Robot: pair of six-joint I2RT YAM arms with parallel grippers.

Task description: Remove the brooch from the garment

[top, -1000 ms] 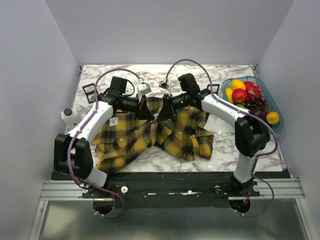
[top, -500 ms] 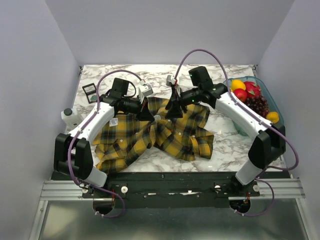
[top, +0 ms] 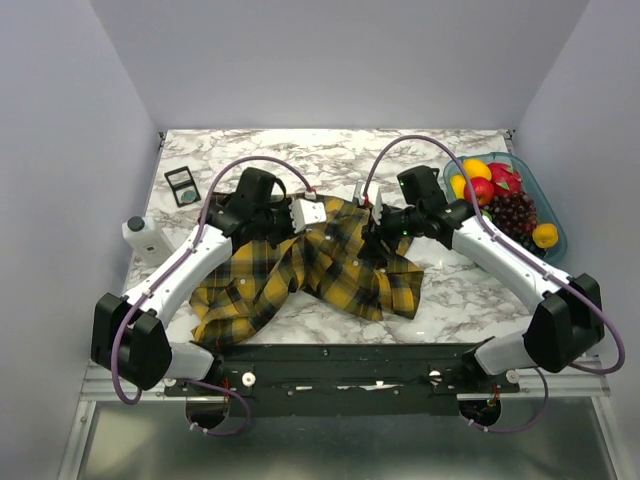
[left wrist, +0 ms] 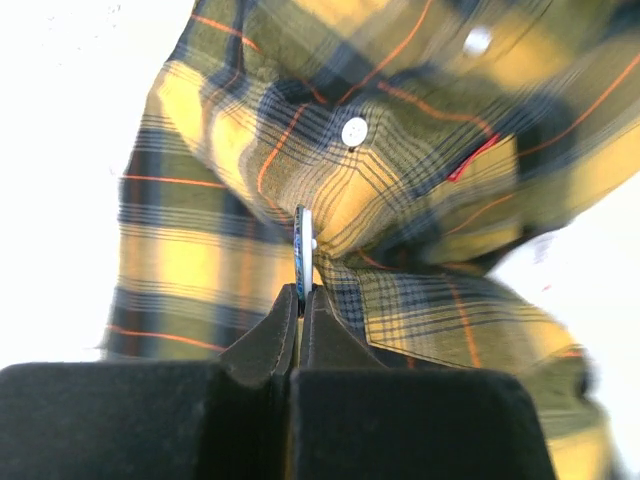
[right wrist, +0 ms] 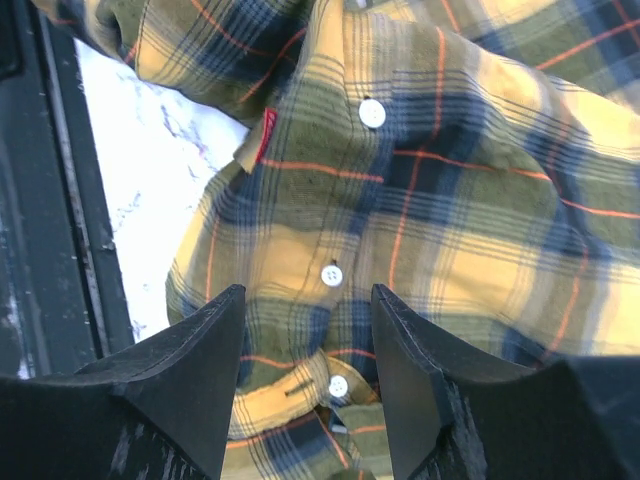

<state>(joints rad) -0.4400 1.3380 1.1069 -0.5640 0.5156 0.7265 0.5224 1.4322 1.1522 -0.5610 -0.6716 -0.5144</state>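
Brooch (left wrist: 303, 248): thin disc, edge-on, bluish rim

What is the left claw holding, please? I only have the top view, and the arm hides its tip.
Observer: The left claw is shut on the brooch, which shows edge-on.
Operator: Thanks. Is it free of the shirt?
Observer: Not clearly; the cloth puckers to a point right beside it.
Operator: And the right claw?
Observer: It is open over the shirt and holds nothing; white buttons show in its gap.
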